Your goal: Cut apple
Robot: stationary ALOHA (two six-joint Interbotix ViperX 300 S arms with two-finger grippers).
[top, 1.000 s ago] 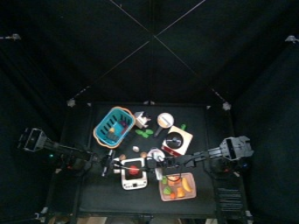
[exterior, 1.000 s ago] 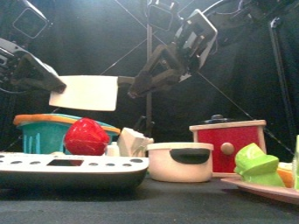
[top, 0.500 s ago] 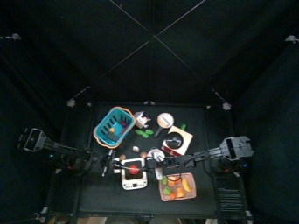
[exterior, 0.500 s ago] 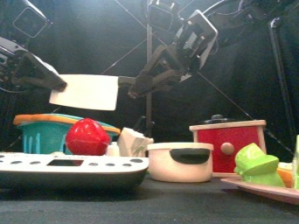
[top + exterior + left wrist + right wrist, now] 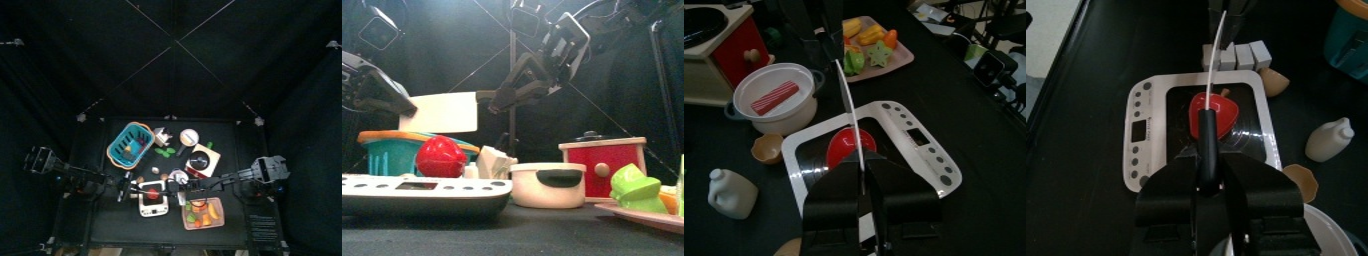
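Observation:
The apple [image 5: 851, 141], small, round and red, sits on the dark middle of the white board [image 5: 914, 140]. My left gripper [image 5: 866, 176] is shut on a white knife [image 5: 844, 95], held edge-down above the apple. In the front view the blade [image 5: 446, 112] hangs a little above the apple [image 5: 438, 158], with the left gripper [image 5: 389, 98] beside it. My right gripper [image 5: 1213, 172] is shut on the black handle of the same knife. In the front view the right gripper [image 5: 510, 97] hangs above the board's right end.
A white pot [image 5: 545, 185], a red box [image 5: 603, 165] and a plate of green and orange toy foods [image 5: 643, 205] stand to the right of the board. A teal basket [image 5: 382, 150] stands behind the board on the left. A small white bottle [image 5: 731, 193] lies near the board.
The left gripper has lowered the knife slightly toward the apple. The right gripper, the knife's handle and the apple have stayed in place.

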